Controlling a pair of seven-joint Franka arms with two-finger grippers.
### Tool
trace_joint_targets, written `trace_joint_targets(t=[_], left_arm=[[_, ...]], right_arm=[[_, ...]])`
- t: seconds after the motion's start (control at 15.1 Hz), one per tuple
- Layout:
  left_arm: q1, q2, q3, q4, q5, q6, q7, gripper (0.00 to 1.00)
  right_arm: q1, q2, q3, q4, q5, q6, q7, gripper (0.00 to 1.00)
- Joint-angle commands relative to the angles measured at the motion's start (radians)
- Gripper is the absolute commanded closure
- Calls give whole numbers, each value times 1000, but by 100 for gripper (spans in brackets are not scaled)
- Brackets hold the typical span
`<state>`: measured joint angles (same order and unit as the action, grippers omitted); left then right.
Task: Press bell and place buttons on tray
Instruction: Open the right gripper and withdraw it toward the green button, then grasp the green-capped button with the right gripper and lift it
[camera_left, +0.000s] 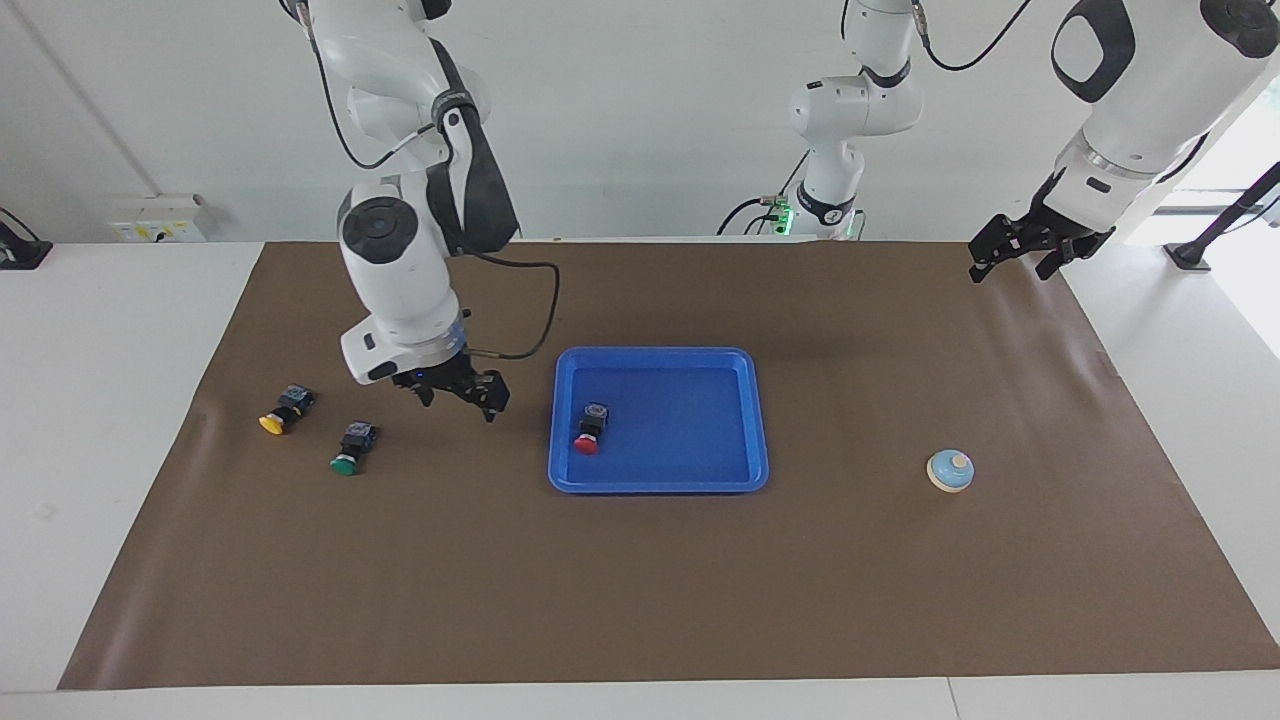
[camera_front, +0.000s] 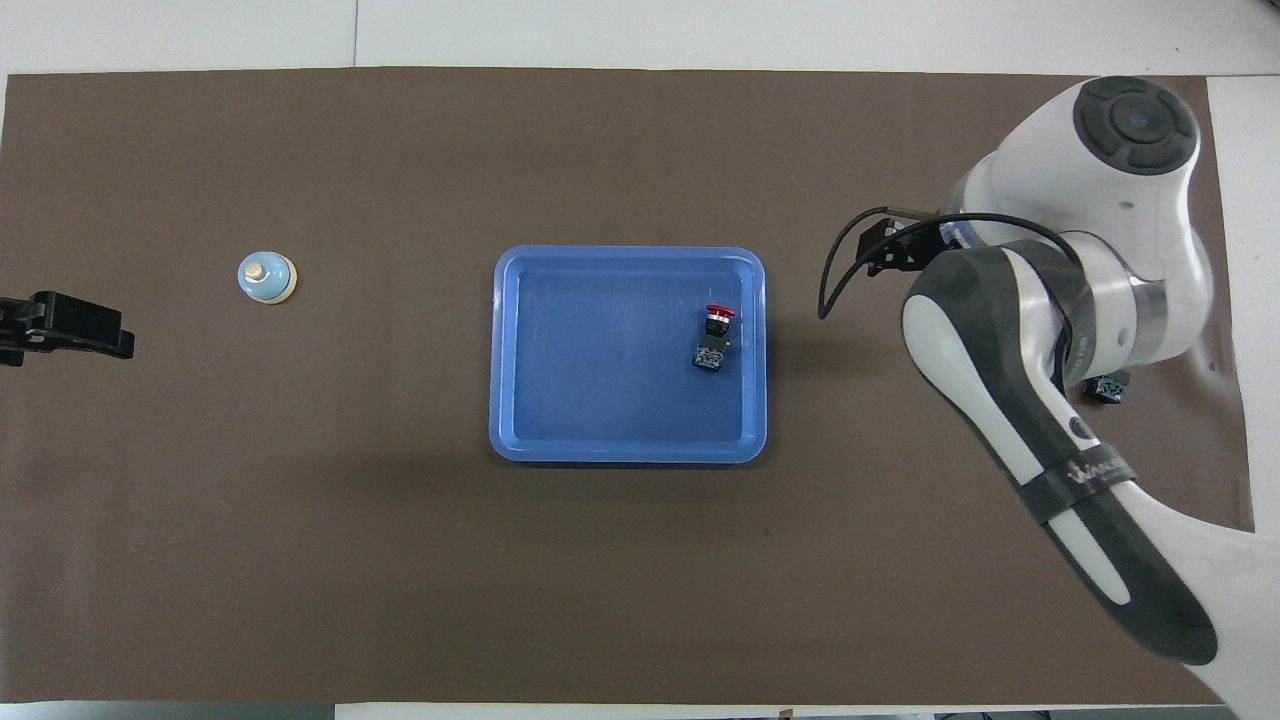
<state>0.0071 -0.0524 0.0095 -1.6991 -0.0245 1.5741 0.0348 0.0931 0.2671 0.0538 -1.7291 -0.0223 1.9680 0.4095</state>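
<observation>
Facing view: red button (camera_left: 589, 432) lies tipped inside blue tray (camera_left: 660, 486); right gripper (camera_left: 462, 392) beside tray, fingers apart, holding nothing; left gripper open, empty.

Facing view: high, distant, across the desk (camera_left: 120, 420), looking at the robots. Overhead view: steeply down from above the robots' end. Shared: brown mat (camera_front: 300, 550), blue tray (camera_left: 760, 440), seen half a turn apart.
</observation>
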Motion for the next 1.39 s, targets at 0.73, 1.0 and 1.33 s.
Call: trace_joint_targets(t=[0.73, 1.0, 1.33], left_arm=[[-1, -21, 0, -17, 6, 0, -10, 0], [-1, -21, 1, -17, 6, 0, -10, 0], [-1, -21, 1, -17, 6, 0, -10, 0]], right_arm=[[-280, -112, 14, -426, -34, 402, -376, 0], [-279, -100, 14, -489, -34, 521, -374, 0], [-280, -68, 14, -498, -34, 564, -383, 0]])
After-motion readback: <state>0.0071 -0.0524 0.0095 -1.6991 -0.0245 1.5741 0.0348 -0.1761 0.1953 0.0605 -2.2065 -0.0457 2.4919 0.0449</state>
